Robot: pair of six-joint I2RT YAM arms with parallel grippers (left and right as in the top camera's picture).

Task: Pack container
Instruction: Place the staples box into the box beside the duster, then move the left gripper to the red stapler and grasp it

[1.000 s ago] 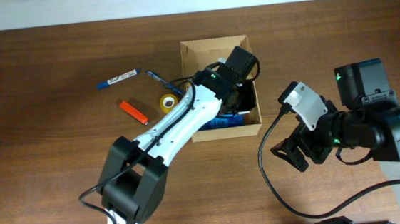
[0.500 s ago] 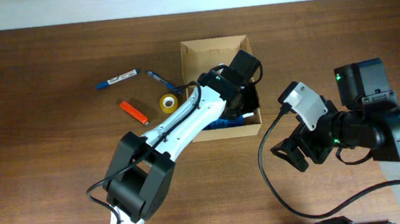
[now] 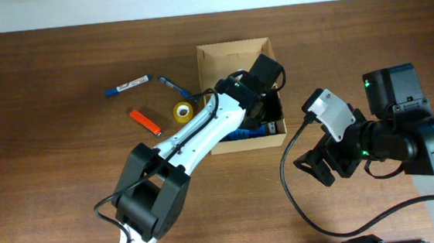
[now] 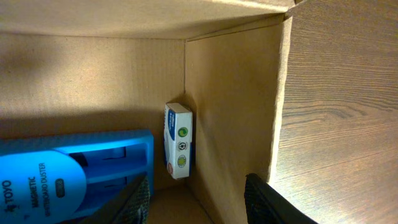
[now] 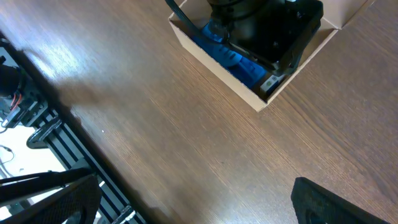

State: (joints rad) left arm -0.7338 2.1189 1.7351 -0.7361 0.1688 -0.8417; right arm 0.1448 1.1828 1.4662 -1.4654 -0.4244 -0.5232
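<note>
The left gripper (image 4: 199,202) is inside the container (image 3: 227,58), fingers spread with nothing between them. Directly ahead of the fingers, a small white packet (image 4: 178,140) stands on edge in the container's corner. To the left of the fingers lies a blue duster (image 4: 56,180). One finger (image 4: 267,199) sits against the line of the side wall's rim; contact cannot be confirmed.

The right gripper (image 3: 325,167) hangs over bare table, jaws open and empty, with the container near and ahead of it.

A blue marker (image 3: 129,85), a pen (image 3: 175,86), an orange item (image 3: 145,122) and a yellow tape roll (image 3: 183,111) lie outside, well to the left of the left gripper alongside its arm.

Hazards:
- A lift with that finger on the rim may snag the cardboard and drag or tip the container, since nothing braces it.
- Any forward travel may topple the packet.
</note>
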